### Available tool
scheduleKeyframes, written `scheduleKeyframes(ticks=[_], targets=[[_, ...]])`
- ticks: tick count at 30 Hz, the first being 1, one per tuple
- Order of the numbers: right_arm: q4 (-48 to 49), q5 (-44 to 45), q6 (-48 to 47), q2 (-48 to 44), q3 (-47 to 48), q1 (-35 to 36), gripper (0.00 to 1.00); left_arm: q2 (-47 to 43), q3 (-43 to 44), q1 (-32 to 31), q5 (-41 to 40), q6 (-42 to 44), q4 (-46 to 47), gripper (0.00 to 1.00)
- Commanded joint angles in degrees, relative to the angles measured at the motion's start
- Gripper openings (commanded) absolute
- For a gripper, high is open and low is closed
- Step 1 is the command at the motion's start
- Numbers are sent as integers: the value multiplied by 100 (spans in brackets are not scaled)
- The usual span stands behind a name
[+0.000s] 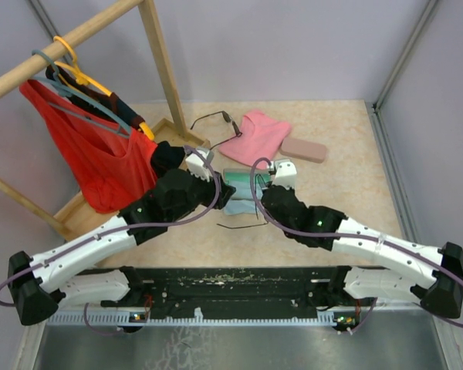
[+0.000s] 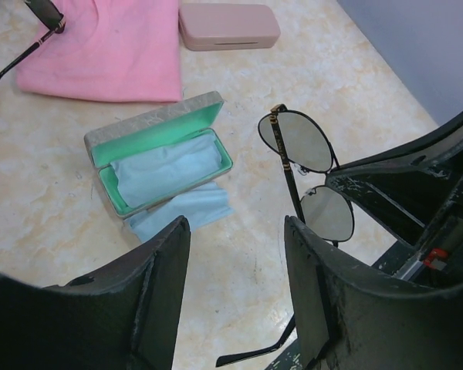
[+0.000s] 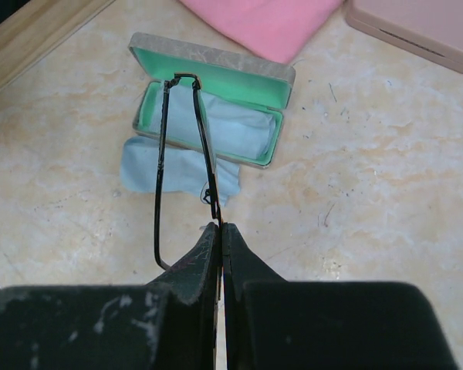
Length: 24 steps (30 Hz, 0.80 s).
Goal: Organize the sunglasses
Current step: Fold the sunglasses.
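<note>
My right jaws grip one pair of sunglasses (image 2: 305, 154) at 3 o'clock of the open case (image 2: 158, 150) in the left wrist view, left jaws released and empty; the thin wire frame looks light and fragile, so I'd hold the rim, never the slim arms.

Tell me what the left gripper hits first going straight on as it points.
The left gripper would probably meet the sunglasses held by the right gripper. Depth is unclear.
</note>
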Motion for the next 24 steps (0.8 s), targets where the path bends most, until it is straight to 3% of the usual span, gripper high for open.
scheduleKeyframes(ticks=[1, 5, 13, 20, 24], targets=[[329, 123, -44, -504, 100, -28, 0, 293, 465, -28, -228, 221, -181, 58], [980, -413, -431, -771, -116, -28, 0, 689, 678, -23, -363, 257, -362, 56], [1389, -873, -720, -339, 96, -26, 0, 1243, 793, -30, 80, 143, -248, 54], [1572, -959, -781, -18, 212, -28, 0, 1238, 680, -33, 215, 190, -99, 55], [1386, -565, -628, 53, 230, -26, 0, 1042, 636, -32, 5, 273, -120, 56]])
